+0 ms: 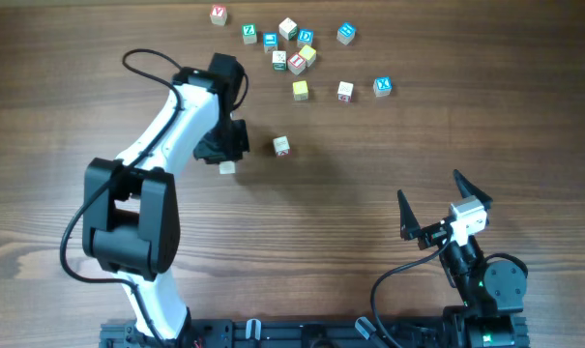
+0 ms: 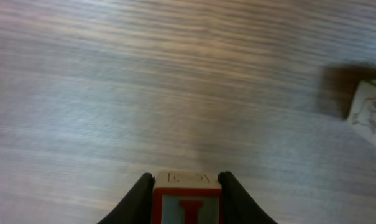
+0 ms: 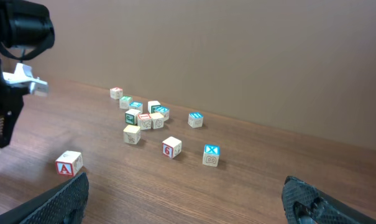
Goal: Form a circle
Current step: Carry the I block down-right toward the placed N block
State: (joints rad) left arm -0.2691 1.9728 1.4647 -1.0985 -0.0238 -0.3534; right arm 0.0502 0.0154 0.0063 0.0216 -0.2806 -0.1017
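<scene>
Red-lettered cube (image 2: pixel 186 202) sat clamped in the left hand (image 2: pixel 186 183), near a lone A cube (image 1: pixel 281 145); the right hand (image 1: pixel 430 198) gaped, empty. Beyond the A cube, other cubes (image 1: pixel 294 58) lay scattered: no circle was yet formed.

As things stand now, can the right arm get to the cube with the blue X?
Probably yes: the right gripper is open, and nothing stands between it and the blue X cube.

Left gripper (image 2: pixel 186 184), mid-tabletop, pinches a letter cube (image 2: pixel 186 202); right gripper (image 1: pixel 432 190) hovers near the front right corner, jaws wide apart.
</scene>
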